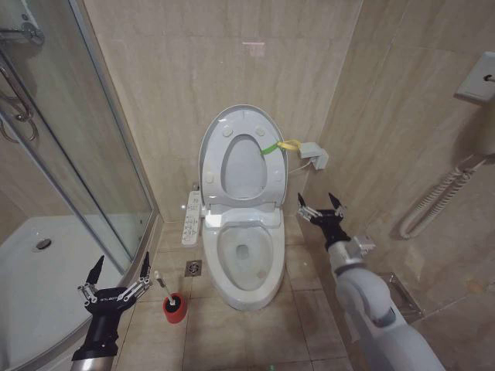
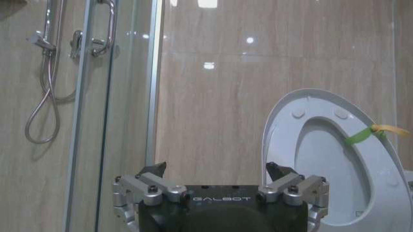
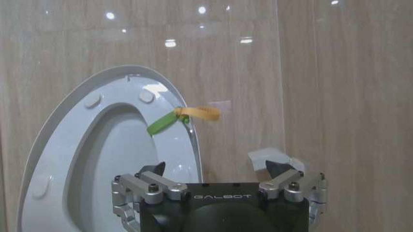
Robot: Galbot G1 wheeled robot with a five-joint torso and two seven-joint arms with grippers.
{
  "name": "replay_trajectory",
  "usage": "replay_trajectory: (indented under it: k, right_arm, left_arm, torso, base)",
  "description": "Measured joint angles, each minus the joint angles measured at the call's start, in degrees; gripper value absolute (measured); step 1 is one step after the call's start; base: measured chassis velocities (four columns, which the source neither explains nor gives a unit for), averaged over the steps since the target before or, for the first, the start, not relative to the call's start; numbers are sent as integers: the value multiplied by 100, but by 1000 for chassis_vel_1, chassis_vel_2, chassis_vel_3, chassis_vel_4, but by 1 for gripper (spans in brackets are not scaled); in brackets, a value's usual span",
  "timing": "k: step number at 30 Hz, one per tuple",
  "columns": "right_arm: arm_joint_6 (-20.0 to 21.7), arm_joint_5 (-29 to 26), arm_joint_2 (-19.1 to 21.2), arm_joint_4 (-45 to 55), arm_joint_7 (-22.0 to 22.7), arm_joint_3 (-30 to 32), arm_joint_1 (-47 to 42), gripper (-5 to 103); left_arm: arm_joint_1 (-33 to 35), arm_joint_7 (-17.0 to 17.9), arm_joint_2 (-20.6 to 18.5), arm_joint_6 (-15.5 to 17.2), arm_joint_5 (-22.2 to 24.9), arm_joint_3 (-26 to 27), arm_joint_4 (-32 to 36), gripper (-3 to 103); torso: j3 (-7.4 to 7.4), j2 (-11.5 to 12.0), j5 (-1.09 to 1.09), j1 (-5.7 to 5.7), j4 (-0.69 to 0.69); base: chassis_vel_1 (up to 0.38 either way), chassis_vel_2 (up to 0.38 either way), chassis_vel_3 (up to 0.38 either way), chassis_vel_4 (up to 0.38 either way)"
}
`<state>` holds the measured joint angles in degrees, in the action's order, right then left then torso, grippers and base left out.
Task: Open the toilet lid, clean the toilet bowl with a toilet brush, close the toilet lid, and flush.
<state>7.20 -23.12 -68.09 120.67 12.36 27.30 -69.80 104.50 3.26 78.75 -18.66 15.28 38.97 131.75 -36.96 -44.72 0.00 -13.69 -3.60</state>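
The left arm comes in low on the robot's left, its black wrist pointing up and forward, and the left claw (image 1: 117, 270) has its fingers spread wide with nothing between them. The right arm, white and thick-jointed, reaches forward and up from the lower right; the right claw (image 1: 322, 206) is likewise spread wide and holds nothing.
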Motion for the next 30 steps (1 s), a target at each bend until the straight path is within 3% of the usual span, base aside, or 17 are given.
replay_trajectory:
  k: [12,20,30]
  right_arm:
    - [-44,434,-321,792,-8,259,-1092,100]
    - [-479,903,-746,937,-59,281,-1768,100]
    - [-539,1208,-862,1347,-60,346,-2466,100]
  left_arm:
    - [0,-1,0,0,0,0,0,100]
    - [0,-1,0,0,0,0,0,100]
    - [0,0,0,0,0,0,0,100]
  torso:
    - [0,0,0,0,0]
    - [0,0,0,0,0]
    - [0,0,-1,0,-1]
  base:
    - [0,0,0,0]
    - [0,0,0,0]
    - [0,0,0,0]
